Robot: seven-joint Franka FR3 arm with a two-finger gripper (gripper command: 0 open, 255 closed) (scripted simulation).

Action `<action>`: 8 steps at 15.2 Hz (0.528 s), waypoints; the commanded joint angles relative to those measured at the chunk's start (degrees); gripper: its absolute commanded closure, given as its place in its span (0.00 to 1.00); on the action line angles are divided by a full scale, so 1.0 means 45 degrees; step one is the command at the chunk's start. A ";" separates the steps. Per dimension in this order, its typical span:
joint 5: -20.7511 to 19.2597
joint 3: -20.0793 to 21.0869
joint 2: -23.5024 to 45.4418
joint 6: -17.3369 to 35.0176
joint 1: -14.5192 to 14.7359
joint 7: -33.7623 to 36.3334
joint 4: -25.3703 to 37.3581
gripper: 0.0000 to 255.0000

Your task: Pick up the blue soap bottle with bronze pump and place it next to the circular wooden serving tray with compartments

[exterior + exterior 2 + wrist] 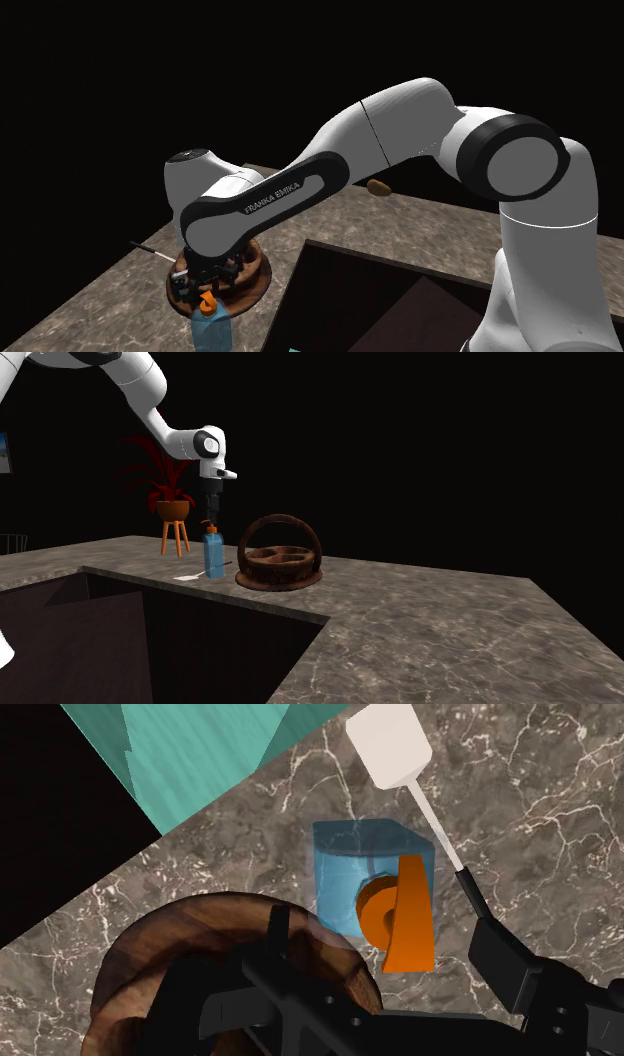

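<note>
Marble counter (430,612) held one blue bottle (214,557), one wooden tray (280,580), one white utensil (390,744). One gripper (211,514) hovered above the bottle, fingers apart.

Shoulder view: high and close, just behind the arm (330,170), facing down over the counter (420,225). The arm looms large; bottle (211,330) and tray (255,280) sit at the picture's bottom edge.

Second exterior view: low, about counter (430,622) height, farther off, facing level across the sunken basin (150,642). The arm (150,402) enters at upper left, with a plant (165,477) far behind.

Wrist view: straight down, very near.

All three share bottle (350,879), tray (170,964) and the counter patch around them.
</note>
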 commanded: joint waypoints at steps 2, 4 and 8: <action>0.0000 -0.0001 0.0001 0.0008 -0.0001 -0.0001 -0.0009 0.00; 0.0072 0.0030 -0.0308 -0.0735 -0.0032 -0.0048 0.0430 0.00; 0.0125 0.0051 -0.0536 -0.1417 -0.0052 -0.0083 0.0887 0.00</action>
